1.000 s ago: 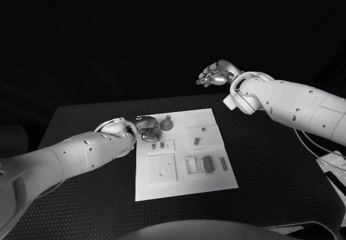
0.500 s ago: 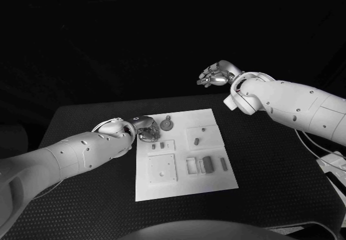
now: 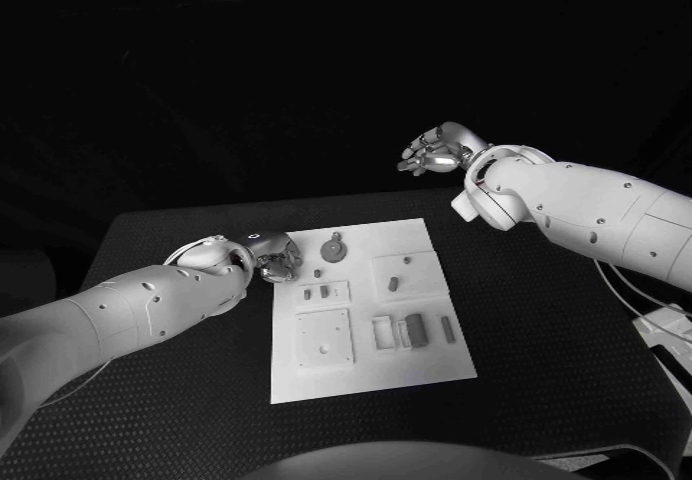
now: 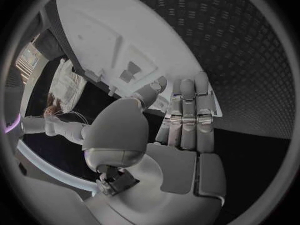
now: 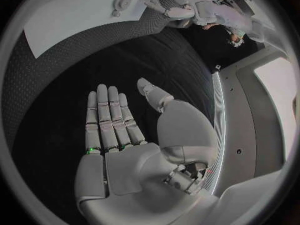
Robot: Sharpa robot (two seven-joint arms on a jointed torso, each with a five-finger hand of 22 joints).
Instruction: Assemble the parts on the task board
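Our left hand (image 3: 270, 257) pulled back off task board (image 3: 418, 370), fingers bent, holding nothing. Round part (image 3: 333, 247) lies just beside it, nearer than right hand (image 3: 433, 150), open, raised.

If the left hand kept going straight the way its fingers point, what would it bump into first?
Probably the task board. In the left wrist view the left hand has its fingers bent toward the board's near edge. How high the hand is stays unclear, so it may slide over the edge instead.
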